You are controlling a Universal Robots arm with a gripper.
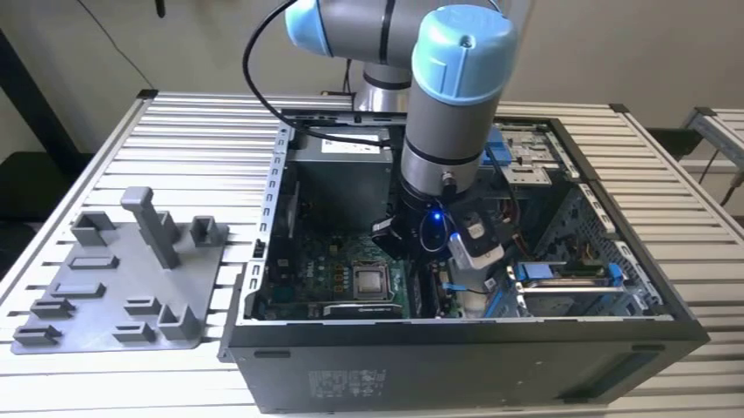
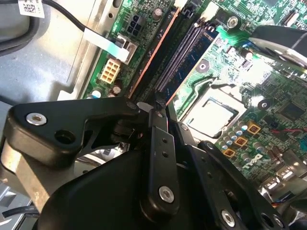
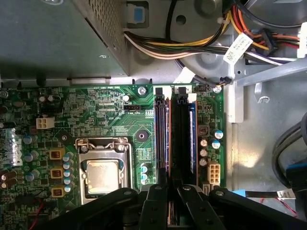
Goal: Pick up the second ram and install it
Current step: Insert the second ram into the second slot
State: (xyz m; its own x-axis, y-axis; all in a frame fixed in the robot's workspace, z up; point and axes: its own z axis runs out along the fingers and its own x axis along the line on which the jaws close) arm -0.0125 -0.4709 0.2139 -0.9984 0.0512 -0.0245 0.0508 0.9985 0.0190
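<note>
second ram (image 3: 192, 139) seated in motherboard (image 3: 120, 124) slot; arm vertical inside case (image 1: 465, 348), pincer (image 3: 168, 191) fingers narrow, gripping the ram.

An open computer case (image 1: 465, 348) is set on a slatted metal table (image 1: 198, 131), and at nine o'clock from it a grey plastic fixture (image 1: 122, 279) with upright posts is laid apart on the slats. Inside the case, a green motherboard (image 3: 110, 103) is mounted, with a silver processor (image 3: 103, 176) seated in its socket. At one o'clock from the processor, a bundle of coloured cables (image 3: 192, 45) is routed beside the perforated metal power supply box (image 3: 57, 38).
</note>
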